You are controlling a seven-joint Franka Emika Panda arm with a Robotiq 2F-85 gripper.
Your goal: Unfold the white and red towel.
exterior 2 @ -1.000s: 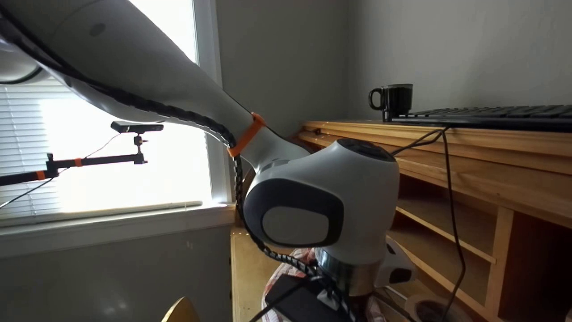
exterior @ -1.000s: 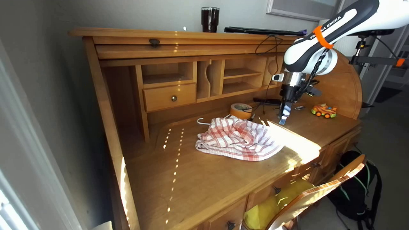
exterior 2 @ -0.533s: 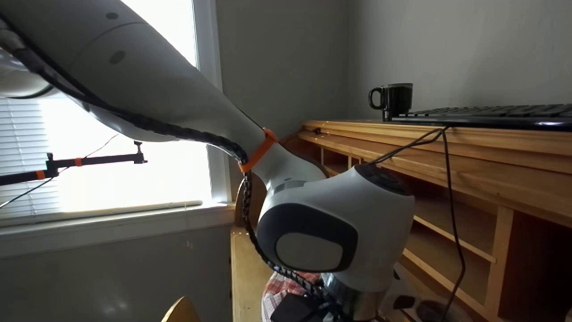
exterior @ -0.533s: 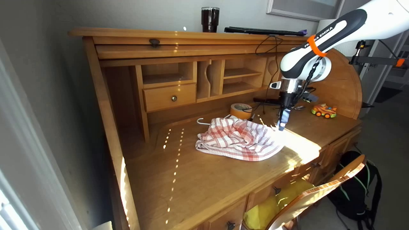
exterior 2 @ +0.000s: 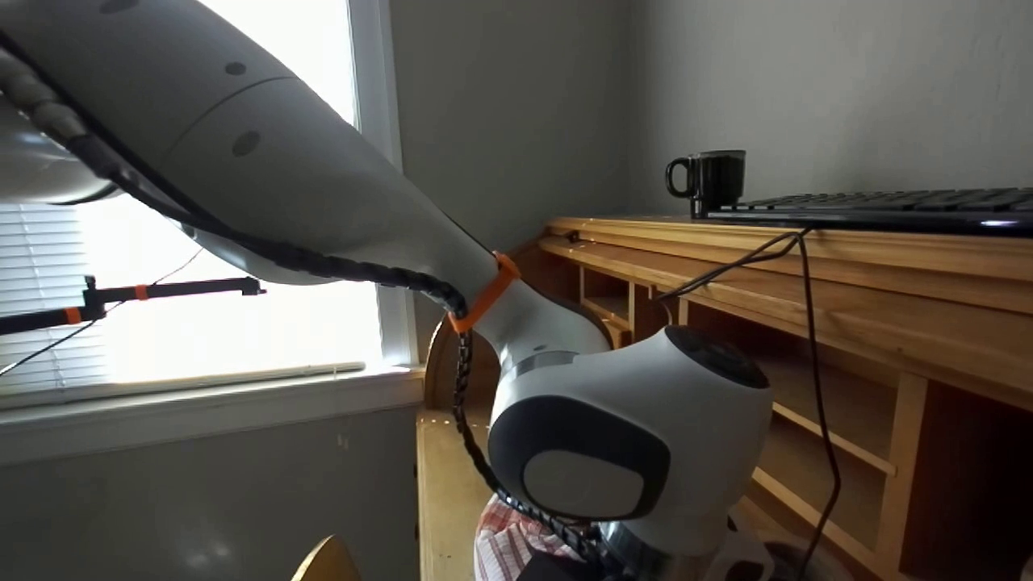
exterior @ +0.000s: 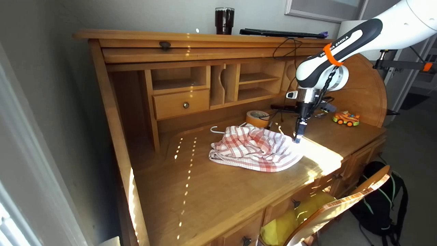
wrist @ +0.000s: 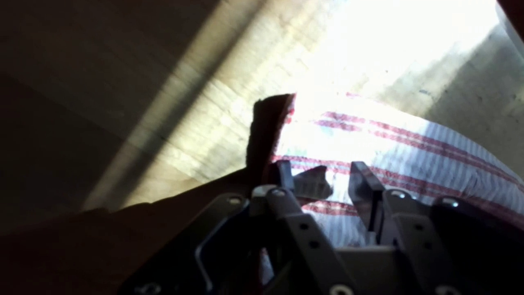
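we are watching the gripper (exterior: 297, 139) pointing down at the edge of the white and red plaid towel (exterior: 252, 147), which is lying crumpled on the roll-top desk (exterior: 160, 194), mostly spreading to the gripper's left in an exterior view. in the wrist view we are seeing the two fingers (wrist: 366, 180) standing apart, with striped cloth showing in the gap; whether the tips are touching it, we are not able to tell. above the gripper, the franka arm (exterior: 370, 34) is slanting down. farther back and left of the gripper, an orange roll of tape (exterior: 256, 119) is sitting near the towel, and a white hook (exterior: 217, 130) is poking out behind the cloth. right of the gripper, a toy car (exterior: 346, 118) is standing well apart. higher than the gripper, we are finding a black mug (exterior 2: 718, 179) and a keyboard (exterior 2: 888, 206) resting on the desk's top.
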